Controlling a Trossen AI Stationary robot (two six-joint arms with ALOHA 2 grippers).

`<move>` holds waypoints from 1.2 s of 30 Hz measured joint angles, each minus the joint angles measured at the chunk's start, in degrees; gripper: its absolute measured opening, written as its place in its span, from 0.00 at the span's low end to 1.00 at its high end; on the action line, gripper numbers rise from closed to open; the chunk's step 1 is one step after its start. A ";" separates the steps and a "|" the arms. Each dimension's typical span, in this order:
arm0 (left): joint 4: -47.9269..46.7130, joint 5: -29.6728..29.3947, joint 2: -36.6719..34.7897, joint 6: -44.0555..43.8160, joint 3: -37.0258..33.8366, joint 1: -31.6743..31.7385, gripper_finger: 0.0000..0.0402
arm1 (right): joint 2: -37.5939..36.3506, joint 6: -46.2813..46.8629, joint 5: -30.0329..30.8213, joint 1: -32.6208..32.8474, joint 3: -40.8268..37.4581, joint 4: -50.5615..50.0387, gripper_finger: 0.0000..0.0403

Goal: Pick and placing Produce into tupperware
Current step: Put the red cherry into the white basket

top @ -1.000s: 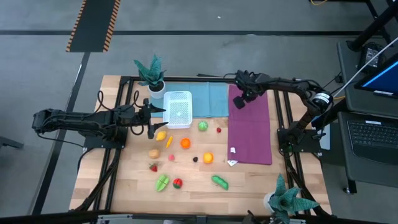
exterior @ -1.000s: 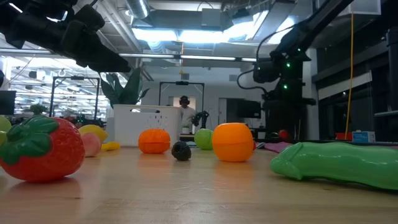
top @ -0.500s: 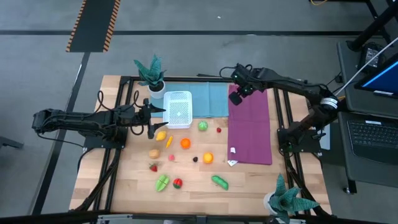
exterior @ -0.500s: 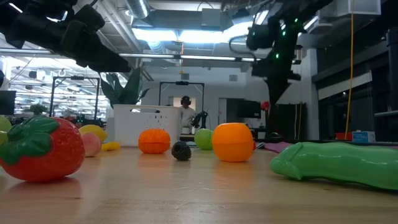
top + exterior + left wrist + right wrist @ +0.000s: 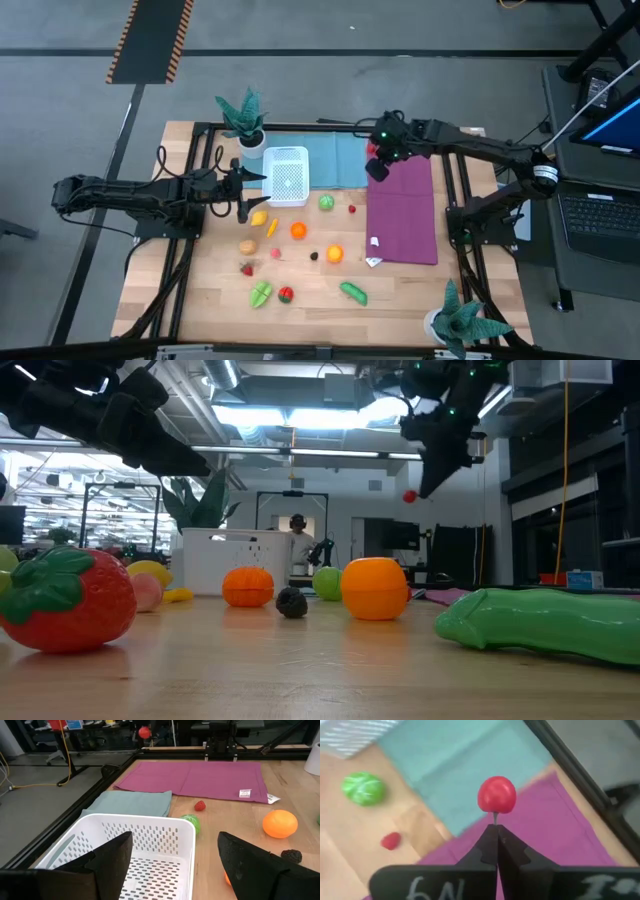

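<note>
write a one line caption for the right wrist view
Right gripper shut on a red cherry's stem, held above the purple cloth.

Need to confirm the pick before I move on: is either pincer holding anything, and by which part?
The right pincer holds a small round red fruit by its thin stem, shut on it. The left pincer is open and holds nothing.

Grey concrete floor [image 5: 330,30] around the table; black-and-orange hazard strip [image 5: 150,40] beyond its far left corner. Laptop [image 5: 600,215] on a dark stand off the right edge. Ceiling strip lights [image 5: 290,415], exposed ducting, dark doorway with a person [image 5: 297,540] standing.
</note>
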 joint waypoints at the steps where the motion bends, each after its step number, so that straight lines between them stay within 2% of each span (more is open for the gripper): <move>1: 0.00 0.00 0.00 0.00 -0.01 0.00 0.71 | 0.00 -0.37 0.00 0.83 -0.04 1.18 0.00; 6: 0.00 0.00 -0.01 -0.02 0.01 0.00 0.71 | -0.04 -2.23 -0.02 3.94 -1.43 9.69 0.00; 14: 0.00 0.01 -0.01 0.00 0.00 0.00 0.71 | -0.02 -1.91 -3.80 6.35 -14.87 28.85 0.00; 22: 0.00 0.02 0.00 -0.04 0.00 0.00 0.71 | -0.75 -6.19 -6.74 8.55 -23.24 44.43 0.00; 36: 0.00 1.11 0.00 -3.06 0.01 0.02 0.71 | -3.67 -8.04 -24.83 10.87 -35.79 72.71 0.00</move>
